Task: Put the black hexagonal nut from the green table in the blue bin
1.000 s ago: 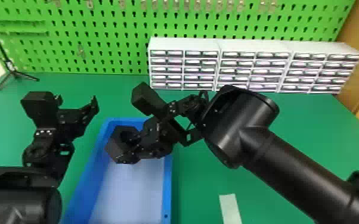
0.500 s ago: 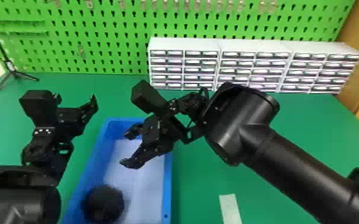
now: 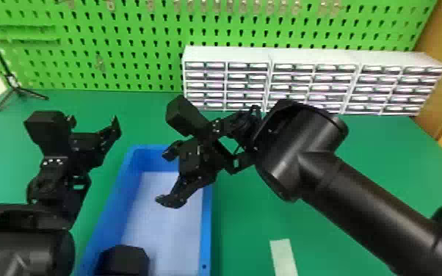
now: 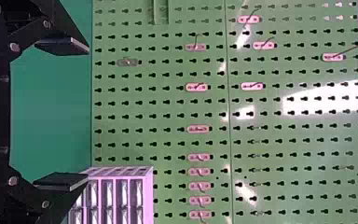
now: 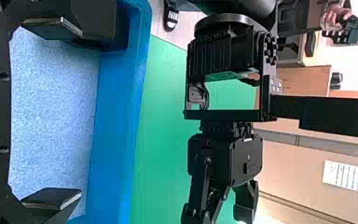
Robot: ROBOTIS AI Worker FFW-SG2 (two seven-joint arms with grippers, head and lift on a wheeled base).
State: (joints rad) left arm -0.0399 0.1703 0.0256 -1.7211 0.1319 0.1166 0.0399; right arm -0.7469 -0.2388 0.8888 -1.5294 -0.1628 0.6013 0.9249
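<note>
The black hexagonal nut (image 3: 125, 260) is seen inside the blue bin (image 3: 206, 224), at the near end and close to the left wall; whether that wall is touched cannot be told. The right gripper (image 3: 167, 177) is held above the bin farther back, its fingers spread wide and nothing gripped between them. The left gripper (image 3: 93, 123) is parked to the left of the bin, also wide open and empty. The placing is judged complete, so only a clean withdrawal of the right arm seems called for. It is best begun with a straight lift, the spread fingers being raised well above the bin's rim before any sideways travel is made. If the wrist is swung too low, the wall could be caught and the bin dragged across the green table (image 3: 249, 224). The nut should be left untouched, and the left gripper given ample room.
</note>
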